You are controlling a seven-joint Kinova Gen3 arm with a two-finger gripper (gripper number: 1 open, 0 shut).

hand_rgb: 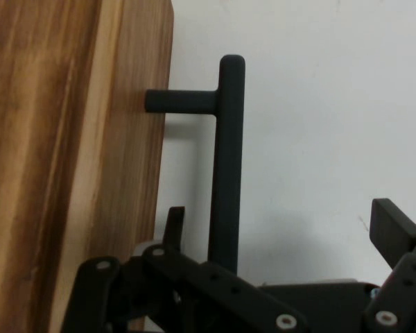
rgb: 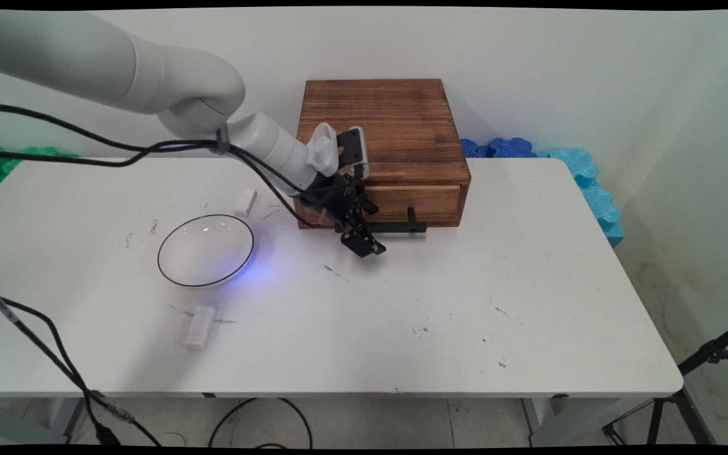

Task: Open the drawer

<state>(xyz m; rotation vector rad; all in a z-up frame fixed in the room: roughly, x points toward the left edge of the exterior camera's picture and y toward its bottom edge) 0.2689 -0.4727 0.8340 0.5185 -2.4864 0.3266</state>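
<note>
Hand (rgb: 364, 243) low over the tabletop (rgb: 402, 303), right at the front of the wooden drawer box (rgb: 383, 126). Fingers spread wide. In the hand view one finger (hand_rgb: 173, 223) sits between the drawer front (hand_rgb: 76, 166) and the black bar handle (hand_rgb: 227, 159); the other finger (hand_rgb: 395, 234) stands well out on the far side of the bar. So the bar lies between the open fingers, not gripped; contact with the near finger cannot be judged.

Handle: round black bar, parallel to the drawer front, held off it by a short black post (hand_rgb: 180, 101). In the main view the bar runs along the bottom edge of the drawer, the hand at its left end.

Box: dark-stained wood, at the rear middle of the tabletop, against the wall. Drawer looks closed or nearly so.

Left of the hand: white bowl (rgb: 206, 250) with a dark rim, upright. Small white block (rgb: 245, 202) just beyond the bowl; a second white block (rgb: 200, 327) in front of it, nearer the front edge. Both apart from the bowl.

Black cables (rgb: 86, 148) hang from the arm. Blue (rgb: 585, 177) and green foam mats (rgb: 4, 161) lean at the wall behind the tabletop.
</note>
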